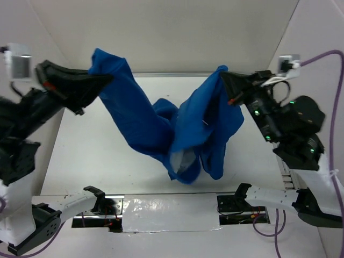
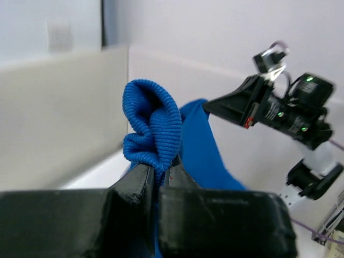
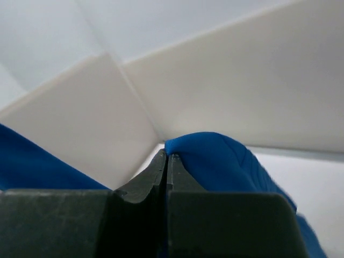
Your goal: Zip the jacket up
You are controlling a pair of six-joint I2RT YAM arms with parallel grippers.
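The white table [image 1: 80, 161] spreads under me, with white walls at its sides and back. Above it the jacket [image 1: 161, 129] hangs in the air between my two arms, a royal-blue swag strung from one grip to the other and sagging in the middle. Its lowest folds hang near the front of the table, where a pale patch of lining [image 1: 180, 160] shows; whether those folds touch the surface I cannot tell. My left gripper [image 1: 107, 78] sits high at the far left, its fingers pinched tight on one end of the jacket. In my left wrist view a ribbed edge [image 2: 153, 126] bunches up just above the fingertips, and the rest of the cloth drops away behind them. My right gripper [image 1: 226, 78] sits high at the far right, fingers pressed together on the other end. There a fold of blue cloth bulges just beside and above the tips, and more blue shows low on the other side
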